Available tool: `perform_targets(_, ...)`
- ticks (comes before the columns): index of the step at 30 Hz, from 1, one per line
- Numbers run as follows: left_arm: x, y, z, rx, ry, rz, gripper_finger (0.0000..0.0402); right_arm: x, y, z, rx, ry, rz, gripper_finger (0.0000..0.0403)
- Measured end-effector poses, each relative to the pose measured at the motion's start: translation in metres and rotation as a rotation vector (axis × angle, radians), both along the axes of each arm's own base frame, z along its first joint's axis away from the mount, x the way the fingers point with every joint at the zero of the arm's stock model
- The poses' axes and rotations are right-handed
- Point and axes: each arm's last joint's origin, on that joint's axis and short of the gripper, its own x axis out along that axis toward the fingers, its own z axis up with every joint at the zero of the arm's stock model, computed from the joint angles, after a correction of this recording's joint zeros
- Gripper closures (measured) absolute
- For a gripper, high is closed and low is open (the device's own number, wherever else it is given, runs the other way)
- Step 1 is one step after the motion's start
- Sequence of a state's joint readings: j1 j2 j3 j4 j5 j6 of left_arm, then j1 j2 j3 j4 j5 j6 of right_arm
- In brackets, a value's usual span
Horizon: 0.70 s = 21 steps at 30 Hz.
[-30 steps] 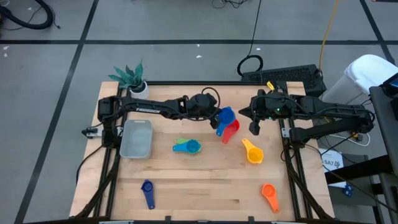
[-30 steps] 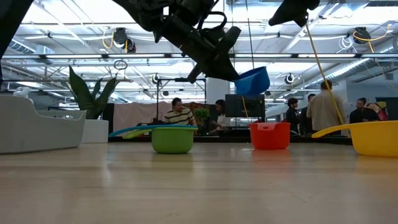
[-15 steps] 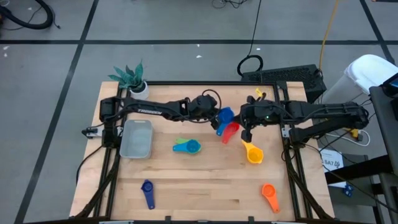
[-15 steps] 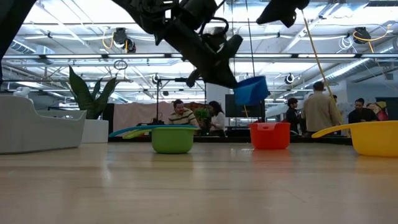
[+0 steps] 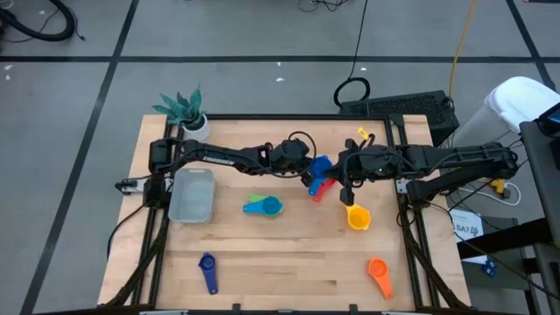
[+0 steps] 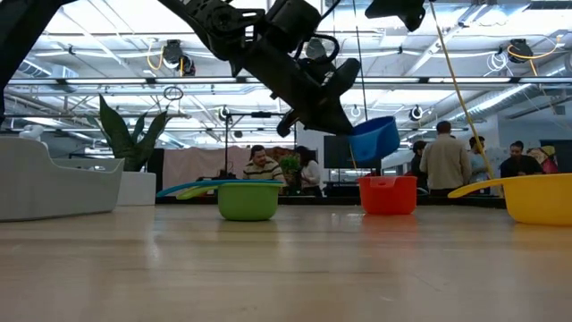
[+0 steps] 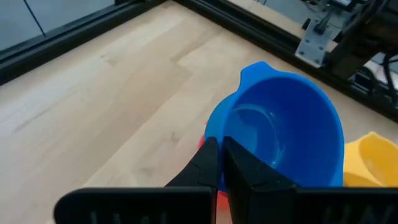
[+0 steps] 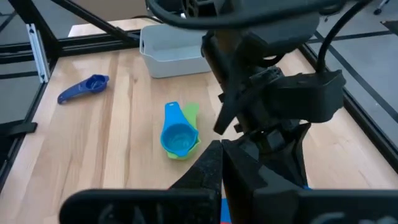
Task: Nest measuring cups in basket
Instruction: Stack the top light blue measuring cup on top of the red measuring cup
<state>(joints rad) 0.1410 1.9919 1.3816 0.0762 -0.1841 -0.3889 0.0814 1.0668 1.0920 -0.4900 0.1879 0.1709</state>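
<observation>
My left gripper (image 5: 308,169) is shut on the blue measuring cup (image 5: 320,164), which is in the air above the red cup (image 5: 325,184); the low view shows the blue cup (image 6: 374,139) well over the red one (image 6: 387,194). My right gripper (image 5: 346,182) is shut and hovers high just right of both, touching nothing. On the table lie the yellow cup (image 5: 355,215), the orange cup (image 5: 378,275) and the dark blue cup (image 5: 208,270). The light blue cup (image 5: 265,206) sits on the green one (image 5: 255,200). The basket (image 5: 192,194) is at the left. My left gripper pinches the blue cup at the bowl's rim (image 7: 219,124) on the side nearest the wrist, and its own fingers (image 7: 245,171) cover the exact spot. It reaches in slanting downward from the table's left. The cup is lifted clear and tilted, mouth partly upward, above the red cup.
A small potted plant (image 5: 185,108) stands at the far left corner. The two arms are close together over the far middle of the table. Bare wood lies between the basket and the light blue and green cups, and along the near edge between the dark blue and orange cups.
My left gripper has carried the blue cup a little toward the table's right and lower, tipping it slightly. My right gripper has moved toward the table's left, closing in beside the red and blue cups. The other cups have stayed where they were.
</observation>
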Motion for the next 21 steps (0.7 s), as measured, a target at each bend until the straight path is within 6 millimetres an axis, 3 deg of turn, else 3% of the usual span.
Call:
perform_targets(5, 0.002, 0.0, 0.005, 0.003, -0.012, -0.001, 0.0394, 0.003, 0.0, 0.0, 0.012, -0.01, -0.006, 0.0403)
perform_targets(14, 0.01, 0.001, -0.023, -0.043, 0.022, 0.007, 0.0394, 0.017, 0.011, -0.006, 0.02, -0.025, 0.037, 0.0403)
perform_targets(21, 0.011, 0.001, -0.023, -0.046, 0.015, 0.005, 0.0392, 0.017, 0.013, -0.006, 0.021, -0.024, 0.041, 0.0403)
